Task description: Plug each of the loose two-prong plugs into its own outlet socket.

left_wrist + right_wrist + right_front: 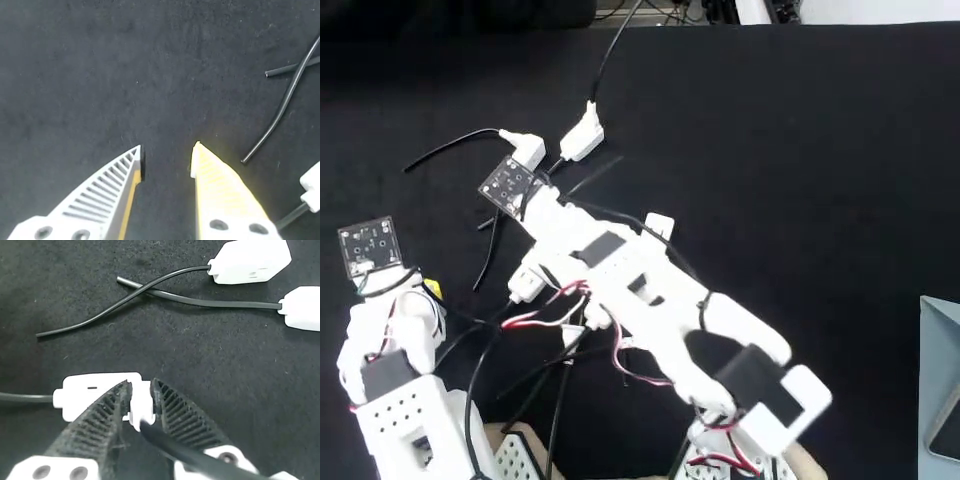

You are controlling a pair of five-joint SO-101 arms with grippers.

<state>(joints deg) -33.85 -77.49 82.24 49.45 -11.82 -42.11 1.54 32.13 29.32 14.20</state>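
Observation:
My right gripper (pixel 141 385) has its black fingers shut on a white two-prong plug (pixel 141 410), which sits against a white outlet socket (pixel 92 392) whose cable runs off sideways. Two more white connector pieces (pixel 250 260) (pixel 302 307) lie farther off, and their black cables (pixel 150 290) cross on the black table. In the high view the right arm (pixel 620 270) stretches to the white connectors (pixel 525 148) (pixel 582 135) at the table's far left. My left gripper (pixel 167 148) hangs open over bare black cloth with nothing between its fingers.
Loose black cable ends (pixel 285 100) and a white connector (pixel 312 187) lie beside the left gripper. The left arm (pixel 390 340) stands at the near left corner. A grey box (pixel 940 380) sits at the right edge. Wires trail between the arm bases.

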